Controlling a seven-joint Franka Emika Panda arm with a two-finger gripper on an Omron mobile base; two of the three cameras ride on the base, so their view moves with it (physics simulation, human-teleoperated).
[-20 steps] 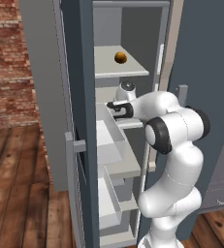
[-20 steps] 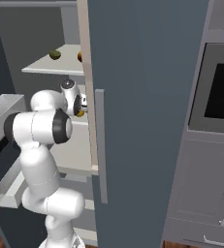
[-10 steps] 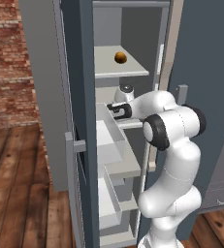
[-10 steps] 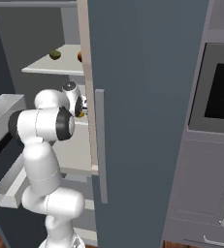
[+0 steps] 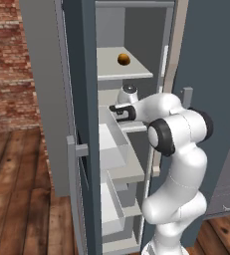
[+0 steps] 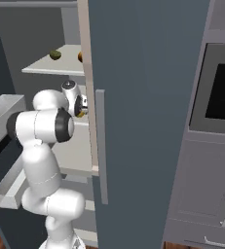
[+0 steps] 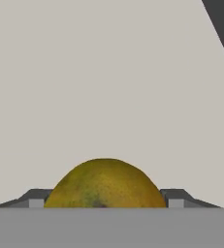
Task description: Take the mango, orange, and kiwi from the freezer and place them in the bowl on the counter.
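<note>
Mango (image 7: 104, 184) sits between the jaws (freezer (image 5: 86, 74) open); no readable writing.

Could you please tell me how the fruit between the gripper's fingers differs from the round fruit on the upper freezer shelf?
The golden-yellow, green-mottled mango sits between the gripper fingertips; the deep orange-brown orange lies free on a higher pale grey shelf. Both are rounded and inside the blue-grey freezer.

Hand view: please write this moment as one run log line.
stage: grasping in freezer | gripper: fingers either side of mango, contact unclear | orange: on upper shelf | freezer door: open
</note>
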